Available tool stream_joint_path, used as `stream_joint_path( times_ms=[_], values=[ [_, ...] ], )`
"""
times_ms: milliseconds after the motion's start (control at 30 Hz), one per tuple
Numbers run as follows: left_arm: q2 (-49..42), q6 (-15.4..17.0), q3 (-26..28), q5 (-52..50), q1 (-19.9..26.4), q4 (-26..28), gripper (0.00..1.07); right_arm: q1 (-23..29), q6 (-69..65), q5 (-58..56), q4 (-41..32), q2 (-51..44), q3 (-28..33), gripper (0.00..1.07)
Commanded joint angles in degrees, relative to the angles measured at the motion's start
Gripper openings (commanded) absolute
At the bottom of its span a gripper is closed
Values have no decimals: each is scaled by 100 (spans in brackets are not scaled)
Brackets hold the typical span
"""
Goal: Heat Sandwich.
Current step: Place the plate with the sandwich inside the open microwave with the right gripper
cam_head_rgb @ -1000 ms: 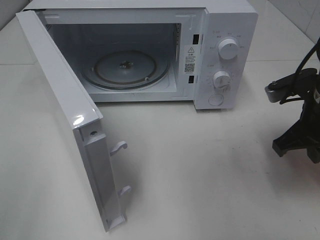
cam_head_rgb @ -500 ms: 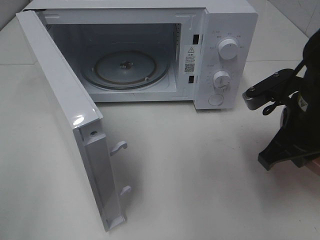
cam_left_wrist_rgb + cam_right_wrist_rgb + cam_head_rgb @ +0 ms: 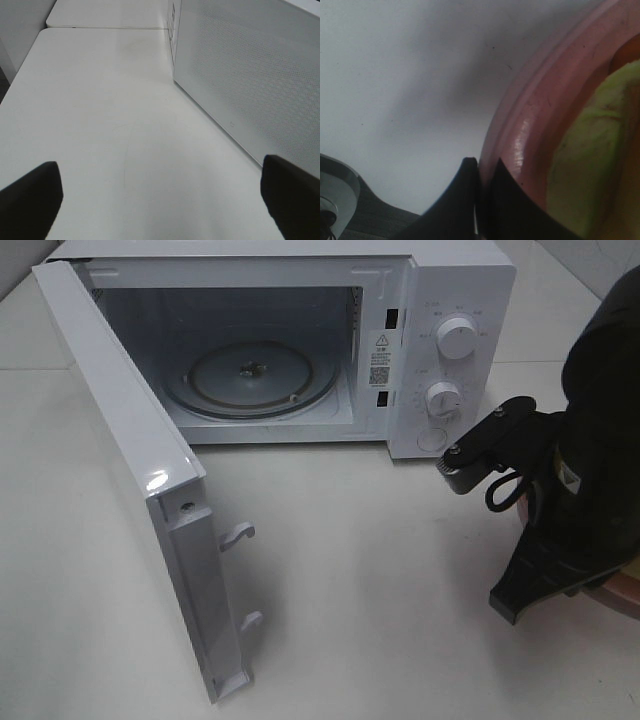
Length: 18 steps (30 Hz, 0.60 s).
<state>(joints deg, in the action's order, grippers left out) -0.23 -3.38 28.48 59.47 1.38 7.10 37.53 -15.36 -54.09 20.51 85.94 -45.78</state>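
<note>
Jaws first: the right jaws are pinched tight on the rim of the pink plate (image 3: 520,145), the two dark tips pressed together with barely a slit between them. On that plate lies the sandwich (image 3: 585,150). From the wrist all I get of it is a yellow-green bulge and a sliver of orange, cut off at the frame edge; the bread cannot be made out.

From above, the right arm (image 3: 600,390) leans in from the right. Its dark bulk covers nearly all of the plate, so only a pink arc peeks out under it at the picture's edge, and the sandwich is hidden altogether. The arm stands just right of the microwave (image 3: 460,290), near its knobs (image 3: 457,338). The microwave door (image 3: 130,460) swings wide to the left, showing the glass turntable (image 3: 250,375) inside.

The left jaws stand wide apart, only their tips showing, over the white surface (image 3: 100,100) beside a perforated white panel (image 3: 250,75). Which part of the microwave that is, I cannot tell. The high camera does not catch that arm at all.
</note>
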Motion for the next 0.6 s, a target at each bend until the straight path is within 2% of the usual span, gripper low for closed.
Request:
stream_joint_path(
  times_ms=[33,600],
  values=[
    [-166,0,-11,-23,17,6,104,246,-69,-120,126,-46,6,1],
    [-166,0,-11,-23,17,6,104,1358,-69,-246,120,-46,6,1]
  ],
)
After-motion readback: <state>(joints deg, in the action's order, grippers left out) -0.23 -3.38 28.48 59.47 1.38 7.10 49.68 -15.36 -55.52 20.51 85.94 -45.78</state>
